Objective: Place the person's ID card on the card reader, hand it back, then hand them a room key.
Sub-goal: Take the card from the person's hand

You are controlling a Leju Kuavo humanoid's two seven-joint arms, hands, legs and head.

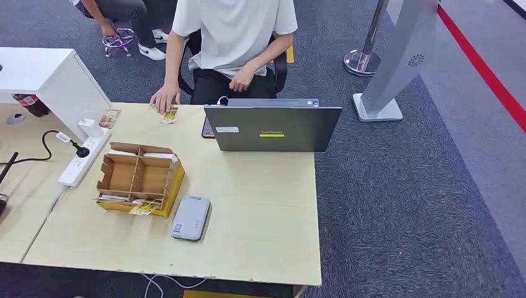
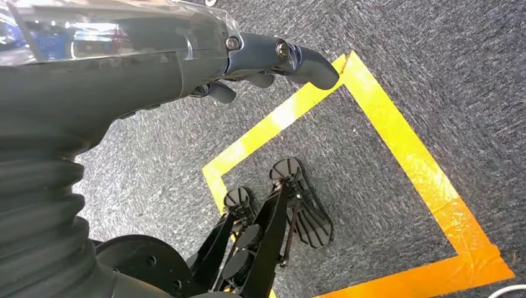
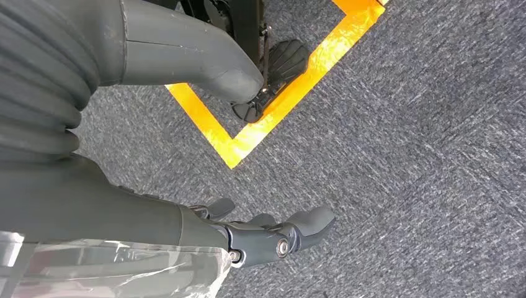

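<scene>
From my remote seat I see both arms hanging down at the robot's sides, above the grey carpet [image 2: 434, 74] with the yellow tape [image 2: 397, 143] on it. The left hand [image 2: 260, 68] holds nothing; its fingers [image 2: 310, 65] are a little bent and apart from each other. The right hand [image 3: 267, 233] is the same, with its fingers [image 3: 310, 223] loosely spread over the carpet and nothing between them. On the tabletop [image 1: 260, 211], nearest to the robot, lies the grey card reader [image 1: 190, 217], flat, close to the near edge. Just beside it, on its left and touching or almost touching it, stands an open cardboard box [image 1: 140, 180] with compartments; I see white and yellow cards at its edges, but I cannot tell if they are the room keys. Left of the box is a white power strip [image 1: 80, 162] with a black plug in it. Farther away, a grey laptop [image 1: 271, 127] stands open with its lid back toward me. At the far edge of the tabletop the person [image 1: 232, 37], in a white shirt, sits on a chair, and the person's hand [image 1: 165, 99] rests on a small yellowish card [image 1: 169, 115]. This seems to be the ID card, well apart from the card reader, but it is too small for me to be sure. Another small card [image 1: 109, 118] lies near the far left corner. Behind the person, a second person's legs are on the carpet, and a grey stand [image 1: 397, 62] is off to the right.
</scene>
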